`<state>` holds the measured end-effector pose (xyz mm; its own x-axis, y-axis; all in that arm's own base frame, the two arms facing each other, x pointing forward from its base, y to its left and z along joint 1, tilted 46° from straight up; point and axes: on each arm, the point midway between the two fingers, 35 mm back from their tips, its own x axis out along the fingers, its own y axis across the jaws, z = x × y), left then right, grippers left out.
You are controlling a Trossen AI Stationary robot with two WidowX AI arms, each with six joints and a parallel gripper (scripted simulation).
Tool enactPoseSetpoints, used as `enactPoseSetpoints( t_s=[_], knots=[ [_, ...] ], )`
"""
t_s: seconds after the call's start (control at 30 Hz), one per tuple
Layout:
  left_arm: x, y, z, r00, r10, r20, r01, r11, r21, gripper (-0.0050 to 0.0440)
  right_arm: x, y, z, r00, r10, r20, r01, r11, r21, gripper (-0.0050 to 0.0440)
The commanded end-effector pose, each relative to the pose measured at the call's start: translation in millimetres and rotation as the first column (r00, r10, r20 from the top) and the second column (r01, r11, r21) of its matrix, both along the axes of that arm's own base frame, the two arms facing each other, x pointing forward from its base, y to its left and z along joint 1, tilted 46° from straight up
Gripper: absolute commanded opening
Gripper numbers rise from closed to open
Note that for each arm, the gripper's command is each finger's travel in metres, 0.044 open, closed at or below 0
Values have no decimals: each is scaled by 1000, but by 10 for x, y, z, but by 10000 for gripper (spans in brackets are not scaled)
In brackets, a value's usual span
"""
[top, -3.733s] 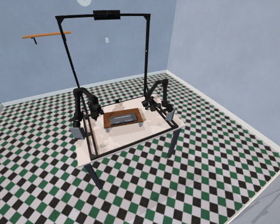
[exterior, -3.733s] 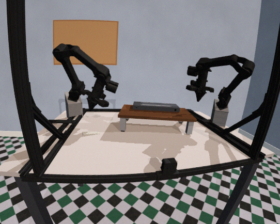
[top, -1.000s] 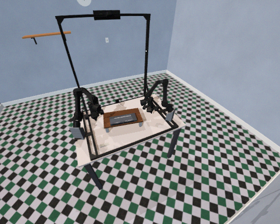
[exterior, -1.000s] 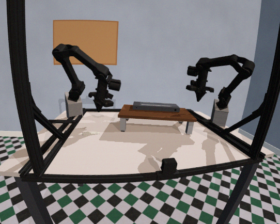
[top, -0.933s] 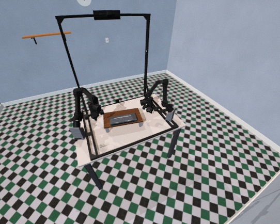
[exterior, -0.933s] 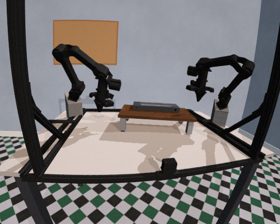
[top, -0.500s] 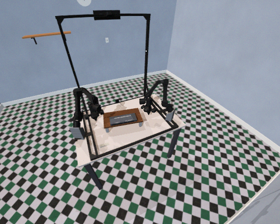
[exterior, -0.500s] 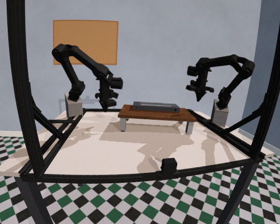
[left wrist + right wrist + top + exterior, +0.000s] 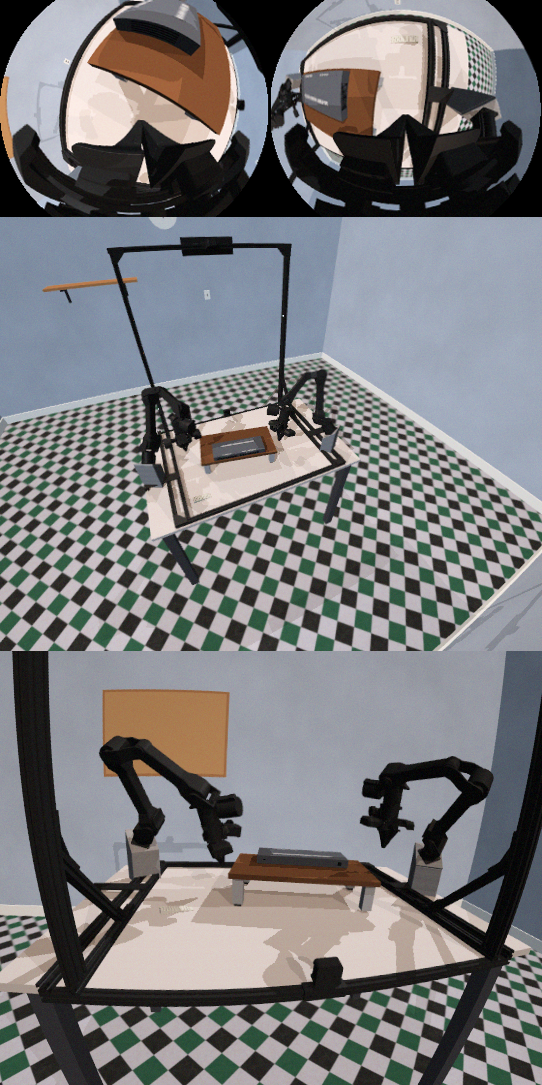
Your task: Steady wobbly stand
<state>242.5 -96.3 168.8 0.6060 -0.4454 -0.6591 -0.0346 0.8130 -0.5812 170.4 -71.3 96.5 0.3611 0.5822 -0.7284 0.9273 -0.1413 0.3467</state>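
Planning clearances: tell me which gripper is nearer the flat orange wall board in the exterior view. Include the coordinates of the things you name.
Left. The left gripper [image 9: 281, 437] [image 9: 220, 857] [image 9: 140, 123] is below and right of the board [image 9: 175, 721] [image 9: 6, 111]; the right gripper [image 9: 185, 447] [image 9: 384, 843] [image 9: 405, 117] is much farther right.
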Motion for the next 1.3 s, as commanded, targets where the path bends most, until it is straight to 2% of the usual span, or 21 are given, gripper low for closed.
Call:
enactPoseSetpoints(
  t_s=[0.0, 0.1, 0.33, 0.5, 0.67, 0.7, 0.87, 0.9, 1.07, 1.23, 1.27],
  knots=[
    [220, 40, 217, 980, -28, 197, 14, 997, 76, 0, 0, 0, 0, 1000, 0, 0, 0, 1000, 0, 0],
    [364, 81, 410, 940, -48, 337, 0, 990, 141, 0, 0, 0, 0, 1000, 0, 0, 0, 1000, 0, 0],
    [325, 81, 358, 946, -57, 319, 8, 988, 152, 0, 0, 0, 0, 1000, 0, 0, 0, 1000, 0, 0],
    [592, 203, 916, 785, -99, 611, -101, 953, 284, 0, 0, 0, 0, 1000, 0, 0, 0, 1000, 0, 0],
    [676, 365, 1532, 596, -129, 792, -267, 899, 347, 0, 0, 0, 0, 1000, 0, 0, 0, 1000, 0, 0],
    [676, 365, 1532, 554, -140, 821, -298, 887, 352, 0, 0, 0, 0, 1000, 0, 0, 0, 1000, 0, 0],
    [676, 365, 1532, 552, -140, 822, -299, 887, 352, 0, 0, 0, 0, 1000, 0, 0, 0, 1000, 0, 0],
    [650, 464, 1480, 610, -98, 787, -294, 894, 339, 0, 0, 0, 0, 1000, 0, 0, 0, 1000, 0, 0],
    [698, 1117, 1495, 605, 22, 796, -480, 807, 343, 0, 0, 0, 0, 1000, 0, 0, 0, 1000, 0, 0],
    [608, 1767, 1509, 577, 136, 805, -644, 682, 346, 0, 0, 0, 0, 1000, 0, 0, 0, 1000, 0, 0],
    [608, 1767, 1509, 577, 136, 805, -644, 682, 346, 0, 0, 0, 0, 1000, 0, 0, 0, 1000, 0, 0]
  ],
)
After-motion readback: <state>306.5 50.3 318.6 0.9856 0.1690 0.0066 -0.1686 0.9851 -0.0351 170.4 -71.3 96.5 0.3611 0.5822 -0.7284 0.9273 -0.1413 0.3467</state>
